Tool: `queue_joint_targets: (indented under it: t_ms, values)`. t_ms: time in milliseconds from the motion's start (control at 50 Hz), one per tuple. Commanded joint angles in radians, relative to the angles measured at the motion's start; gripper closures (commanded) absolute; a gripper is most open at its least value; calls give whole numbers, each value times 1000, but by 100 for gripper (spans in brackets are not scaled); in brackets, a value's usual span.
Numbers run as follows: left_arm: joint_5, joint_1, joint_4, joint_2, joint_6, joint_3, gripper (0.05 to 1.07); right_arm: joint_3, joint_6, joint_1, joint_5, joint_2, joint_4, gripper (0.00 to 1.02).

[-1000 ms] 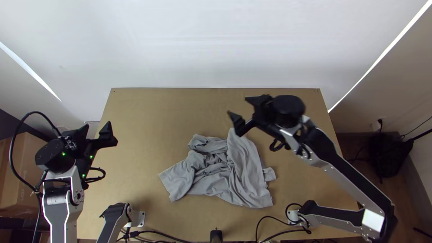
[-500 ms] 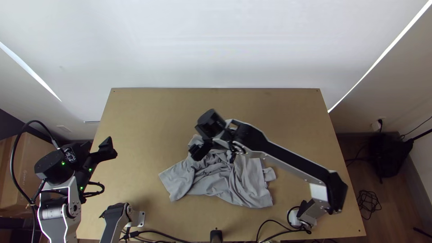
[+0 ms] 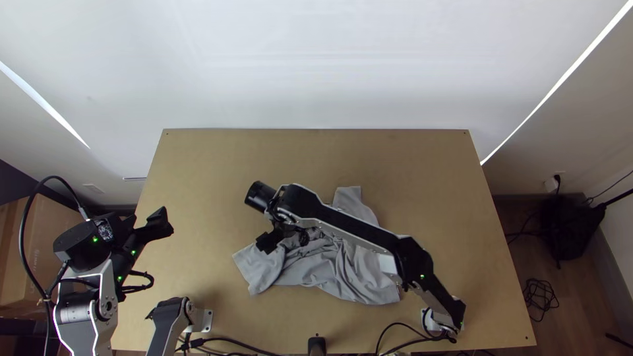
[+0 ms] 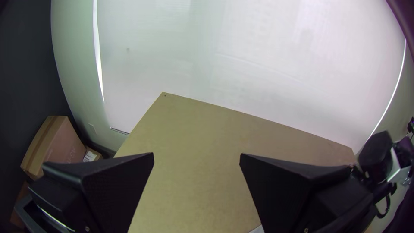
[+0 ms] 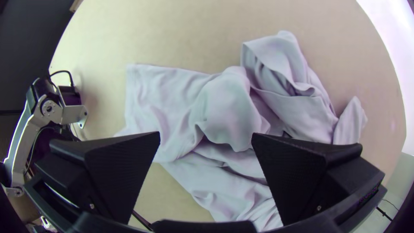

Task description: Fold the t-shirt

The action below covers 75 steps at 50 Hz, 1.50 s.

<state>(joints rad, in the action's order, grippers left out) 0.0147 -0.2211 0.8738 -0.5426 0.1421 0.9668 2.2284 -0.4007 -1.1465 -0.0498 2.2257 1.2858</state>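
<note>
While box (image 4: 64,144) stands near table (image 3: 217,165), t-shirt (image 3: 330,277) bunched.

The light wooden table (image 3: 211,171) carries a bunched grey t-shirt (image 3: 330,273) and black cables (image 3: 395,323).

t-shirt (image 3: 336,267) — partly hidden under right arm (image 3: 356,227)

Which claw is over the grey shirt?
The right claw; it hangs over the bunched grey shirt, while the left claw is off to one side.
</note>
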Motion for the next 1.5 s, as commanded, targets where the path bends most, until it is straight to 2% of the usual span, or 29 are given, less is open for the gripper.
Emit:
queue_joint_targets:
  t_ms: [0,360,480,520,560,580,620,640,800,960,1180,1380,1480]
  values:
    - [16,-6,8,16,5,-8,10,43,-27,-16,-1,46,4,5]
    - [14,-12,-2,18,4,-30,10,43,-12,-5,1,147,-109,5]
    - [14,-14,-10,16,4,-30,10,42,-7,-1,-1,184,-115,14]
    - [14,-14,-13,15,1,-31,10,40,-6,-1,-1,192,-125,21]
    - [14,-14,-16,15,-1,-31,10,40,-6,2,1,195,-141,37]
    - [14,-14,-18,15,-1,-31,10,39,-4,2,1,195,-152,48]
    - [14,-14,-19,13,-4,-31,10,40,-3,7,11,195,-177,85]
    - [14,-15,-21,13,-4,-31,10,39,-6,10,25,195,-189,101]
    - [13,-20,-25,13,-13,-43,10,16,-4,22,36,163,-155,100]
    - [14,-18,-32,10,-15,-80,10,-7,-9,56,39,45,-186,100]
    - [16,39,-29,-30,-6,-126,10,11,-21,168,48,-86,-235,100]
    - [18,192,-53,-83,-3,-128,10,-9,0,304,126,-161,-256,100]
    - [16,321,-56,-114,-3,-140,10,-9,7,387,131,-184,-270,100]
